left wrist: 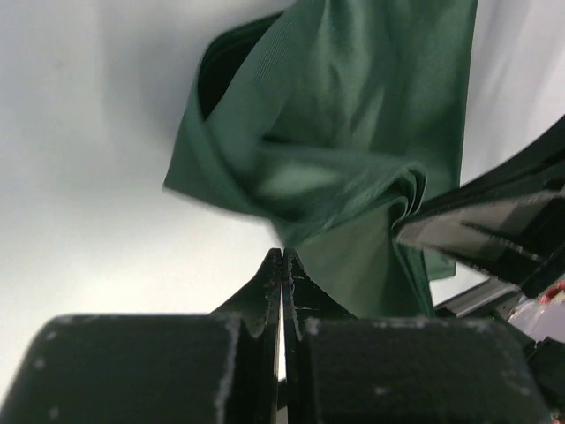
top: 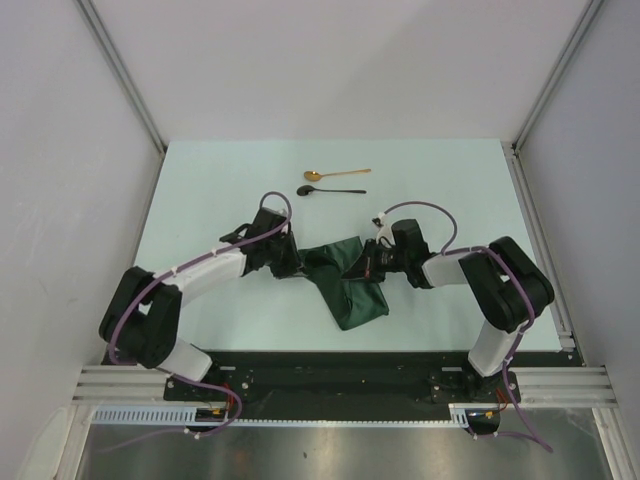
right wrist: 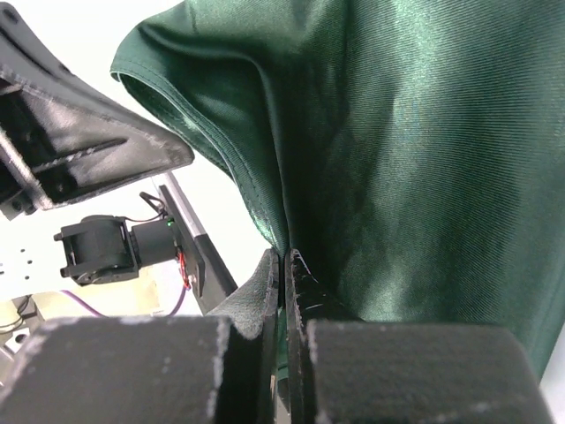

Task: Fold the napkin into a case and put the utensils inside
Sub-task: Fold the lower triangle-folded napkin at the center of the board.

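Observation:
The dark green napkin (top: 350,285) hangs bunched between my two grippers over the middle of the table, with its lower part drooping towards the near edge. My left gripper (top: 293,262) is shut, its tips (left wrist: 282,253) empty just beside the napkin's (left wrist: 327,132) left edge. My right gripper (top: 368,262) is shut on the napkin (right wrist: 415,159), with cloth showing between its tips (right wrist: 284,256). The two grippers are close together. The gold spoon (top: 335,175) and the black spoon (top: 335,191) lie side by side on the table behind the napkin, untouched.
The pale table (top: 200,190) is walled by grey panels left and right, with a rail (top: 540,240) along its right edge. The right gripper's finger (left wrist: 477,225) shows in the left wrist view; the left gripper's body (right wrist: 79,150) shows in the right wrist view.

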